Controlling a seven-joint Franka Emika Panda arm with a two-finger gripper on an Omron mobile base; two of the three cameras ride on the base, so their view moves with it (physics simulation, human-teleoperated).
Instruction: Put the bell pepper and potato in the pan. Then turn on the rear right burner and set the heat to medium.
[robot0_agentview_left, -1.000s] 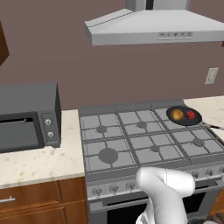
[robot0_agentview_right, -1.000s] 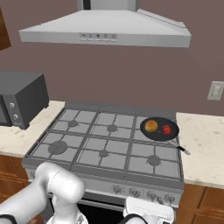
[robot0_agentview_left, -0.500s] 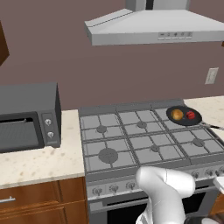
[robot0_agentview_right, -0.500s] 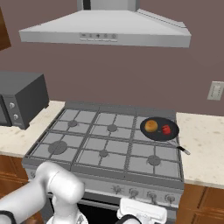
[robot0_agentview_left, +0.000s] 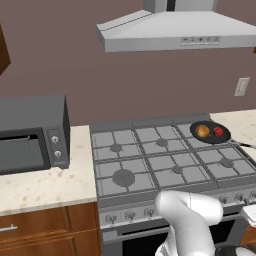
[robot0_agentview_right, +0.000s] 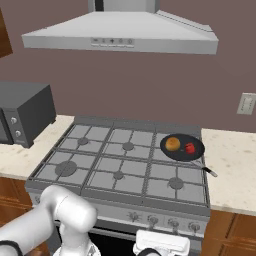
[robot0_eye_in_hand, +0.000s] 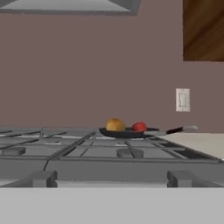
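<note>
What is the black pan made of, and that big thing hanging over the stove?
The pan looks like dark matte metal, maybe cast iron or nonstick: flat black, no shine, thin straight handle. The hood over the stove looks like brushed steel: pale grey, smooth, softly shaded. It is a rendered scene, so both are guesses.

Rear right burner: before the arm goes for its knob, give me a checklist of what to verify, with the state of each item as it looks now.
1. Potato in the pan: ok.
2. Bell pepper in the pan, beside the potato: ok.
3. Pan on the rear right grate of the stove, handle pointing to the front right: ok.
4. Gripper free of any load: ok, the hand view shows nothing between the tips.
5. Knob row on the stove front in view: ok.
6. Which knob serves the rear right burner: cannot tell.
</note>
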